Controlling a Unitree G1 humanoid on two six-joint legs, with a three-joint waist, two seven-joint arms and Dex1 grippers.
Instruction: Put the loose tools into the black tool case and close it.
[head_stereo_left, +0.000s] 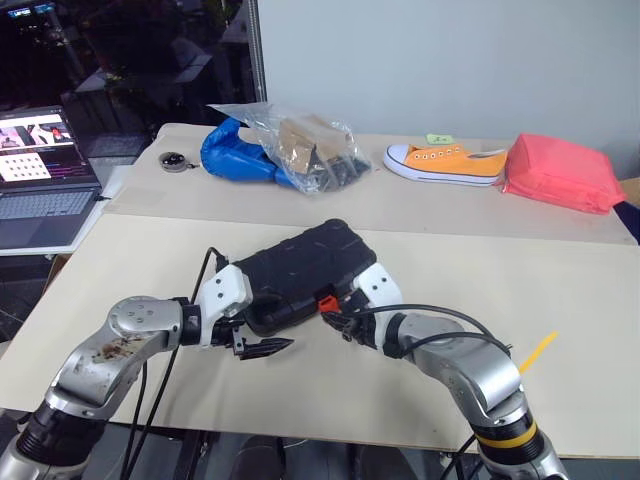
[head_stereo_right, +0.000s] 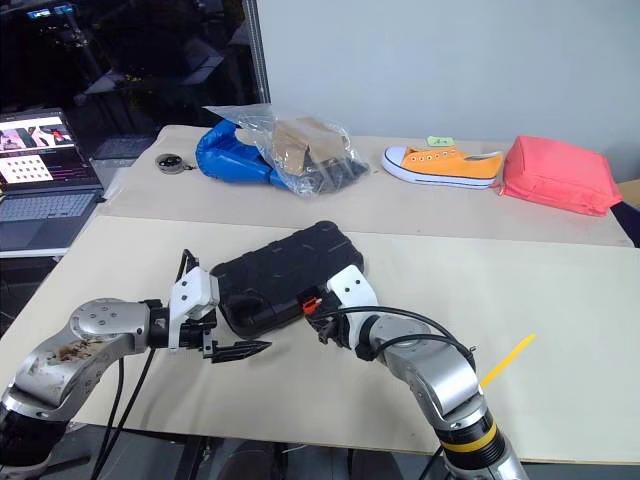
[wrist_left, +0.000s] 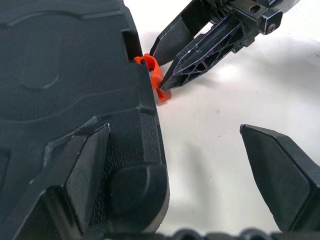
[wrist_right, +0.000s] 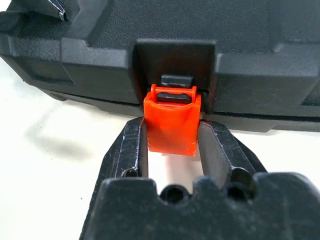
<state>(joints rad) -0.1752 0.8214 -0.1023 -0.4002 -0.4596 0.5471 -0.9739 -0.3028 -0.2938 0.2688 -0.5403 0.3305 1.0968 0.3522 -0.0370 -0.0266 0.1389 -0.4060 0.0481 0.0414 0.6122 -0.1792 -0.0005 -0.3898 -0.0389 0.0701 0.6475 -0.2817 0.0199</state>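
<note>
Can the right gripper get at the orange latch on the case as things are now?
Probably yes. The right gripper already has its fingers either side of the orange latch at the front edge of the closed black tool case, with nothing between. The open left gripper is off to the side.

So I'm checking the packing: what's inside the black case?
Can't tell: the black case lies shut, its lid covering everything inside. The right tool straddles its orange latch.

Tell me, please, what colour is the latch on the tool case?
Orange latch, clearest in the right wrist view.
</note>
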